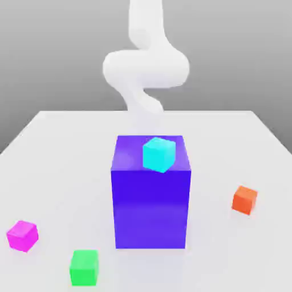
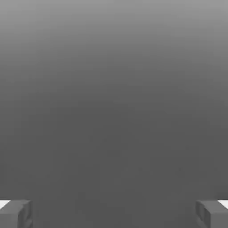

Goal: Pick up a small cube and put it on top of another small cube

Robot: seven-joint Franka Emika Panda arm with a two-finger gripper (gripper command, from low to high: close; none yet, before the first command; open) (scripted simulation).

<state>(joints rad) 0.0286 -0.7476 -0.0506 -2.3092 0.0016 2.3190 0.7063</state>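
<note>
Standing in the middle of the white table, a tall blue-violet block, and sitting on its top face, toward the exterior view's right, a small cyan cube. Lying low on the table at the exterior view's left, the small bright magenta-pink cube, well apart from the tall block and touching nothing. Resting just beside it toward the exterior view's right, and nearer to the camera, a green cube. Sitting on the far side of the block, at the exterior view's right, an orange cube, alone on the bare surface. Rising behind the block, the white arm, bending above the table and reaching none of the cubes. Showing in the hand view, the gripper with its two grey fingertips standing far apart at opposite edges, spread wide and holding nothing, only plain grey between them.
</note>
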